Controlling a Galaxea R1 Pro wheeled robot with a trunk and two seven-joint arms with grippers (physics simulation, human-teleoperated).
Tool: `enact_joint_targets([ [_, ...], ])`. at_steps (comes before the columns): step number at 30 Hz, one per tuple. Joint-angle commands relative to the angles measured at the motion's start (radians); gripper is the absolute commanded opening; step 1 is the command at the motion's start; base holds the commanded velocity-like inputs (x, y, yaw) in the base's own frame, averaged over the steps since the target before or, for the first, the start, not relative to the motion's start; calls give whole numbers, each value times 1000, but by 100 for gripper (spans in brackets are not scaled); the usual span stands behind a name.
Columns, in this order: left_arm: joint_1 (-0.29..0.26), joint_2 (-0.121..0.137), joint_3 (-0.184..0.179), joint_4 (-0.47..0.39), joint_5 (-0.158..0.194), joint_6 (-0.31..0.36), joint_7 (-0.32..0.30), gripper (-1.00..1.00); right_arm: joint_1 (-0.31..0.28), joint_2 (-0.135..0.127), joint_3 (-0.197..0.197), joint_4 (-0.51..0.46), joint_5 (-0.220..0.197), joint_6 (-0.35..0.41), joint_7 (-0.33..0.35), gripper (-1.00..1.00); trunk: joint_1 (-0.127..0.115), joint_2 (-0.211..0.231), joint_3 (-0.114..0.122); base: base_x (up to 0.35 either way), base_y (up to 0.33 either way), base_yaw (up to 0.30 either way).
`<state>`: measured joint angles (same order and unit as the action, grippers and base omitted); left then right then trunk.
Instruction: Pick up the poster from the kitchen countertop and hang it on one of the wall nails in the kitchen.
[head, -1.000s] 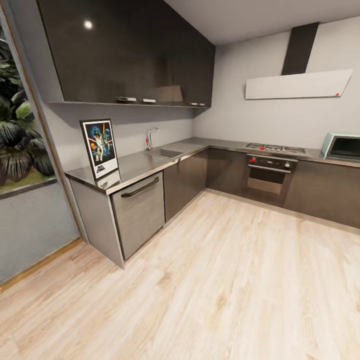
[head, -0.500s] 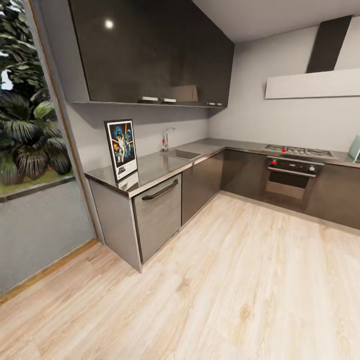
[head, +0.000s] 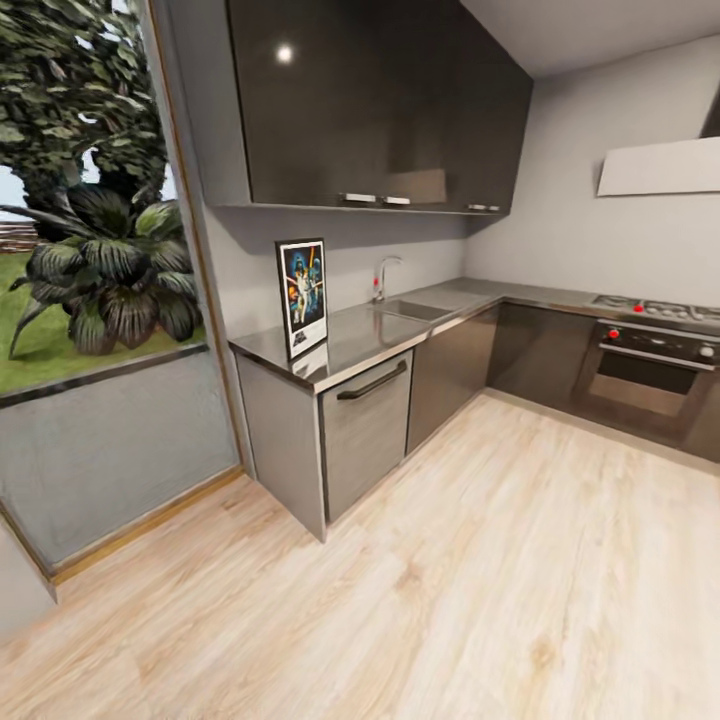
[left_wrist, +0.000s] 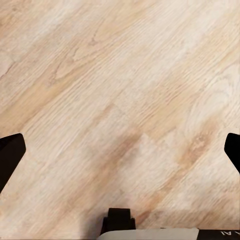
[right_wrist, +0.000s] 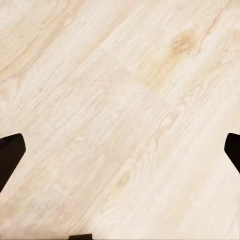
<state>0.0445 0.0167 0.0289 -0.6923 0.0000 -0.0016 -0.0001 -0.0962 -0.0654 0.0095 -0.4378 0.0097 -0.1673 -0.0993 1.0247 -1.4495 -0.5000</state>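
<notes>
Head cam: the poster (head: 302, 298) stands upright at the near end of the kitchen countertop (head: 365, 340), propped against the wall by the window (head: 95, 290), with the sink (head: 412, 310) further along.

Left wrist cam: left gripper (left_wrist: 120, 150) fingers spread wide over wood floor (left_wrist: 120, 90), holding nothing.

Right wrist cam: right gripper (right_wrist: 120, 150) same deal, released.

- The poster (head: 303, 296), standing upright at the near left end of the kitchen countertop (head: 370, 340), carries lettering along its lower edge, too small to read.
</notes>
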Motion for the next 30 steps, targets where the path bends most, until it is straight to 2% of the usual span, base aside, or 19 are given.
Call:
enact_joint_targets([
  [1, 0, 0, 0, -1, 0, 0, -1, 100, 0, -1, 1, 1, 1, -3, -3, 100, 0, 0, -1, 167, 280, 61],
  [16, 0, 0, 0, 0, -1, 0, -4, 100, 0, -2, -1, 3, 0, -3, -2, 100, 0, 0, -1, 166, 316, 11],
  [23, 0, 2, 0, 0, -2, 0, -4, 100, 0, 2, -1, 0, -1, -3, -3, 100, 0, 0, -1, 142, 335, 163],
  [30, 0, 2, 0, 0, -2, 0, -4, 100, 0, 1, 0, -1, 0, -3, 2, 100, 0, 0, -1, 140, 335, 38],
])
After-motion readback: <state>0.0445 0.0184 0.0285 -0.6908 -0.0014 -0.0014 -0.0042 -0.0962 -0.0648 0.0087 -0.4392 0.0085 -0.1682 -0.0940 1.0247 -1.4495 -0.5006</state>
